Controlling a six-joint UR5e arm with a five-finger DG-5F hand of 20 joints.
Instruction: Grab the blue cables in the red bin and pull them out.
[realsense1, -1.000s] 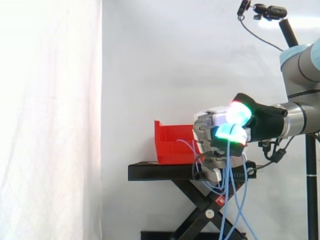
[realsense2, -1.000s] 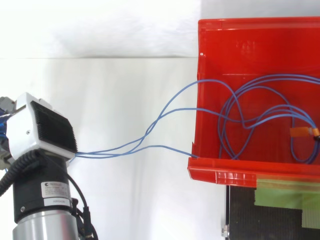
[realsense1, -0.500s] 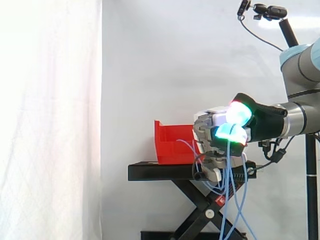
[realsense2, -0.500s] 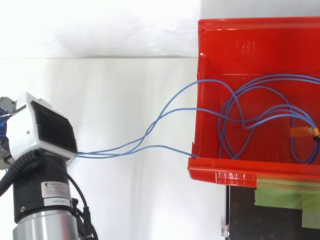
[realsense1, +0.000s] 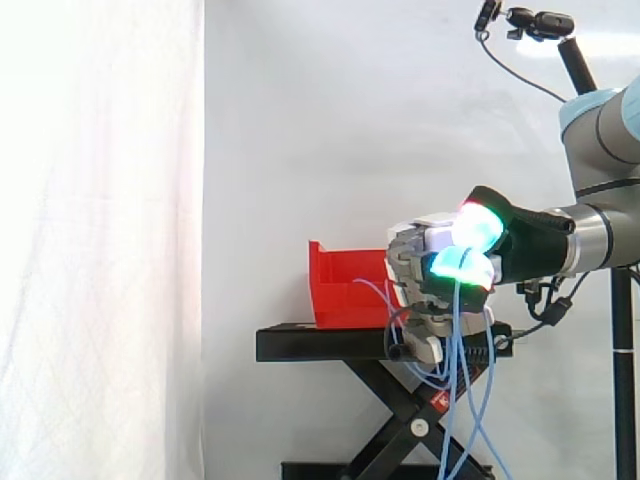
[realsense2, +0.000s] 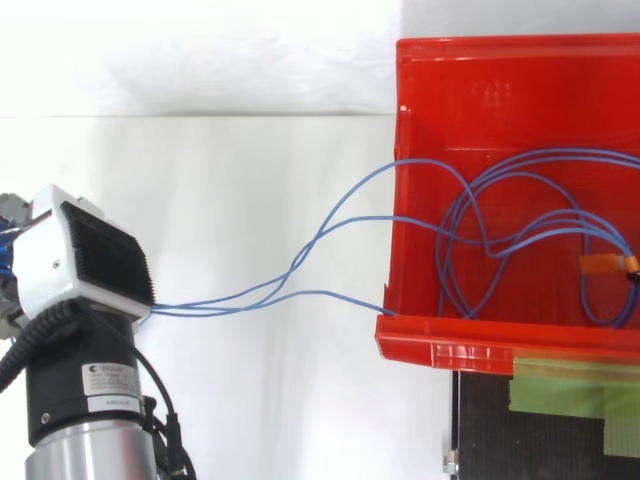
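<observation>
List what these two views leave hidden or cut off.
- Top view: right end of the red bin and blue cables, cut off by the right edge.
- Side view: bin's inside, hidden by its wall.
- Side view: cable ends below the hand, cut off by the bottom edge.

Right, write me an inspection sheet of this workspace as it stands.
Surface: black stand carrying the red bin; green tape beside the bin.
Job's things: blue cables partly out, running over the bin's wall to the hand; loops lie inside with an orange tag.
Clutter: nothing seen.
Hand: hand clear of the bin, fingers curled round the cables.
Cables: slack blue strands hang below the hand.
Surroundings: white curtain; camera on a pole.
</observation>
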